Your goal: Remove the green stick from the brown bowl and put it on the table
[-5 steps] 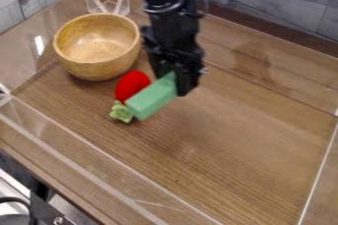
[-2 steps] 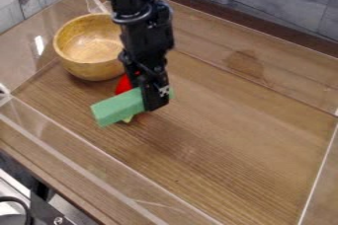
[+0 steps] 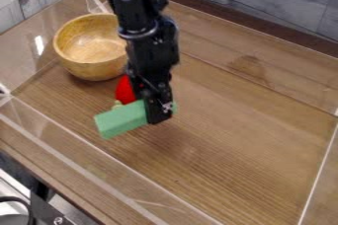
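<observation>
Item 1, gripper [image 3: 157,112]: black, pointing straight down from a black arm [image 3: 142,22] that descends from the top of the view. Jaws clamped on one end of the green stick; the fingertips grip its right-hand end.

Item 2, green stick [image 3: 122,120]: flat mint-green block, extending from the jaws out to the left and slightly toward the camera, roughly level. Well outside the bowl, low over the tabletop; whether its underside touches the wood cannot be told.

Item 3, brown bowl [image 3: 93,44]: round, light wood, pale inside, nothing visible in it. Sits behind and left of the jaws, apart from them.

Item 4, red toy [image 3: 126,89]: partly hidden, just behind the jaws on the bowl side, between bowl and stick.

Item 5, table [image 3: 238,140]: brown wood grain, bordered by clear low walls [image 3: 79,160]; bare surface lies right of the jaws.
</observation>
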### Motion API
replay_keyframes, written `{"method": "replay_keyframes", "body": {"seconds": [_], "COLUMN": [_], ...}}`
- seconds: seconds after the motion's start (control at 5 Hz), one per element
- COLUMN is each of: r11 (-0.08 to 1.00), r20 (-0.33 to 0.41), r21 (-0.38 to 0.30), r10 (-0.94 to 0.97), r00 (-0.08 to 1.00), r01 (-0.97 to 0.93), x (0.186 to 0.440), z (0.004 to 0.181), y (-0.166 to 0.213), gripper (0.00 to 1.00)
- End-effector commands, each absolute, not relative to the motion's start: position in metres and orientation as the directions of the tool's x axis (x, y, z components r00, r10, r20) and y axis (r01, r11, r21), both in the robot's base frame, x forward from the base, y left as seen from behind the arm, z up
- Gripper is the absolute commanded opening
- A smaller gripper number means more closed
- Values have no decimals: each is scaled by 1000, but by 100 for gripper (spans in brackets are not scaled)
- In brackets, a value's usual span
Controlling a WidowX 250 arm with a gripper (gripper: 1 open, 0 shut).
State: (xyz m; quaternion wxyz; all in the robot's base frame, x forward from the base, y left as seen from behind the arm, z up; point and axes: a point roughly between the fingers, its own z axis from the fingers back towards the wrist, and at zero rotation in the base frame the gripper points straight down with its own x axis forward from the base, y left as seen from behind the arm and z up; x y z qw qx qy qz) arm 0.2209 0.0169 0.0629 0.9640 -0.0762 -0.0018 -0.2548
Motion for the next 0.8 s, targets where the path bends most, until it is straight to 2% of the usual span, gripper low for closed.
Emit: {"method": "replay_keyframes", "body": {"seconds": [0.0,0.4,0.6], "r11": [880,839,877], "r20": [76,58,54], "r21": [-100,-90,-88], "r10": [-459,-534,-469], "r00": [885,844,881], "r01": [465,537,472], "x": [228,242,235], "z": [69,68,61], "y": [11,15,28], "gripper": [0,0,0]}}
